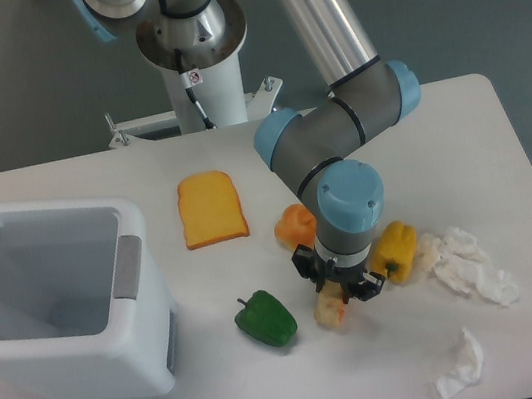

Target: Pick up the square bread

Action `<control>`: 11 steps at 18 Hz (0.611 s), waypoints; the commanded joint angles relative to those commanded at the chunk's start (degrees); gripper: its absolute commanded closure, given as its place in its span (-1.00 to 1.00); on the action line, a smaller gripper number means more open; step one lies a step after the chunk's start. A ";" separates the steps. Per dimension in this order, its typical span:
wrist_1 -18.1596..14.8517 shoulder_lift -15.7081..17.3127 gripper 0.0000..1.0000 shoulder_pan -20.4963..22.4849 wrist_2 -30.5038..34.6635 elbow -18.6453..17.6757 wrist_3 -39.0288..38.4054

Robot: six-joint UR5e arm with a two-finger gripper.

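One white bin (68, 292) fills the frame's left, with toast (211, 207) and a green pepper (266, 320) to its right on the desk (502, 152). Lower center, the hand (340, 289) sits clamped on the bread (331, 309), a yellow pepper (397, 250) just right of it.

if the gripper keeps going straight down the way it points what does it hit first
The square bread: the gripper points down right over it, jaws already either side. Under that, the table. Contact can't be judged from this view.
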 joint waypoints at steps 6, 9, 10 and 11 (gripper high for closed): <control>0.00 0.18 0.05 0.00 0.00 0.09 0.00; 0.00 0.26 0.06 0.09 0.00 0.26 0.09; 0.00 0.26 0.06 0.09 0.00 0.44 0.00; 0.00 0.35 0.06 0.09 0.00 0.61 0.00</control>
